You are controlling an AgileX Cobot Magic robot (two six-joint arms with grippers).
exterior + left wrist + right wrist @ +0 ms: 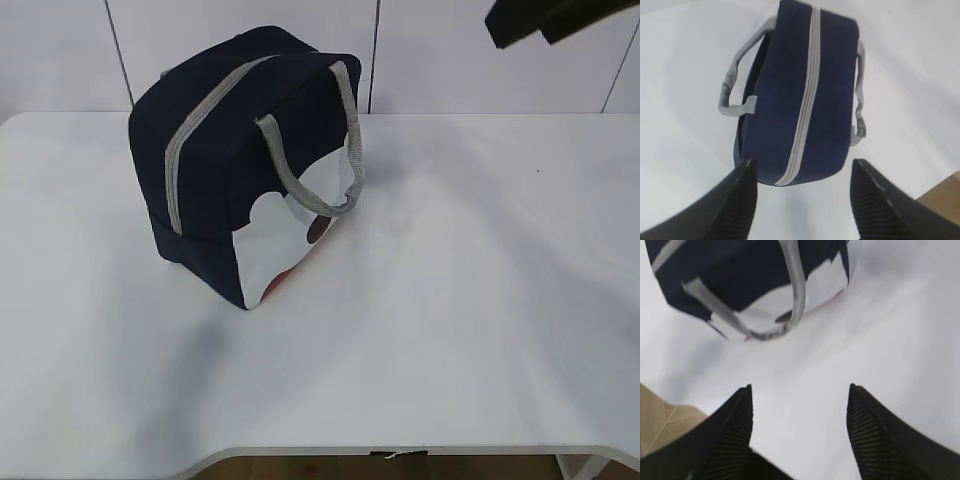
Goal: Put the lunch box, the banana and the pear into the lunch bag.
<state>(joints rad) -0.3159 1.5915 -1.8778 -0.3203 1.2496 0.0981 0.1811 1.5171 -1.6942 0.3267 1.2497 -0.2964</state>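
The white bench (480, 330) carries only the lunch bag (240, 160), standing at about ten o'clock from its centre with the grey zipper (807, 100) run shut along the top. No lunch box, banana or pear shows; whether they are inside cannot be told. Left tool (802, 197) and right tool (799, 432) both hang released, grasping nothing.
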